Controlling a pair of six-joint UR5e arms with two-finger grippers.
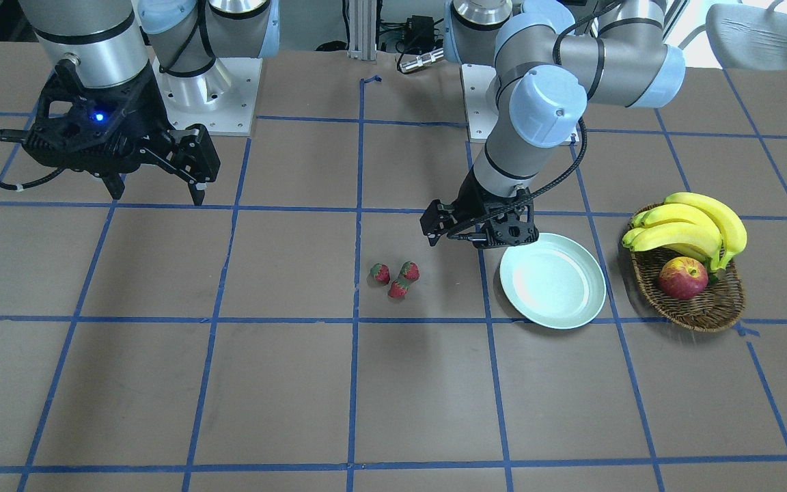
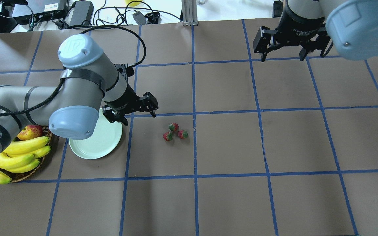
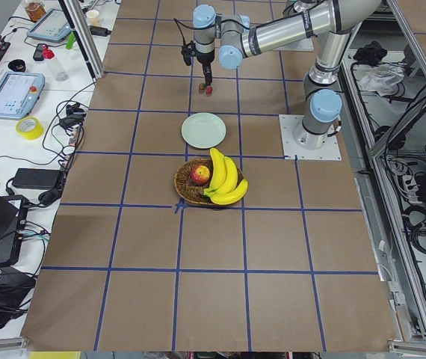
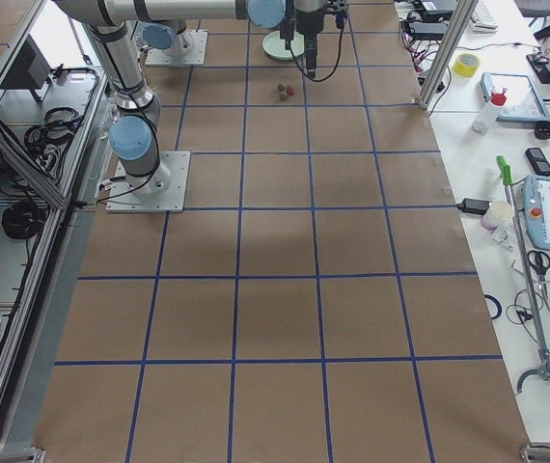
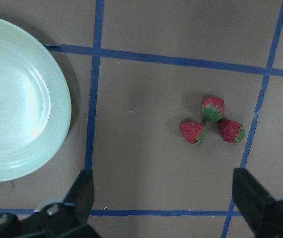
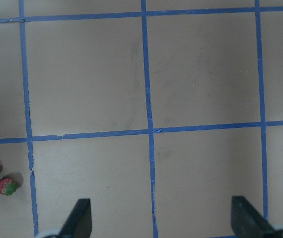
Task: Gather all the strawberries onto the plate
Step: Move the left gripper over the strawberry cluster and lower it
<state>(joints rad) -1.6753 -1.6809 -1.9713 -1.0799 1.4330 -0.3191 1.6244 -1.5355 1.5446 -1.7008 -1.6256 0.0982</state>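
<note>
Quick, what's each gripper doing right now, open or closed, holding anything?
Left gripper: open, holding nothing.
Right gripper: open, holding nothing.

Three strawberries in a cluster on the bench, with the plate beside them.

The strawberries (image 5: 213, 108) are small, red and seeded, each with a green leafy cap. They lie on their sides in a tight triangle on the brown bench (image 5: 146, 74), caps pointing different ways. They seem to touch one another, though the wrist view is not sharp enough to be sure. The plate (image 5: 22, 99) is round, shallow and pale mint-green with a plain rim, and it sits flat and right way up. All three berries lie outside it. It is near the cluster but apart from it, with a blue tape line (image 5: 93, 99) running between them.
</note>
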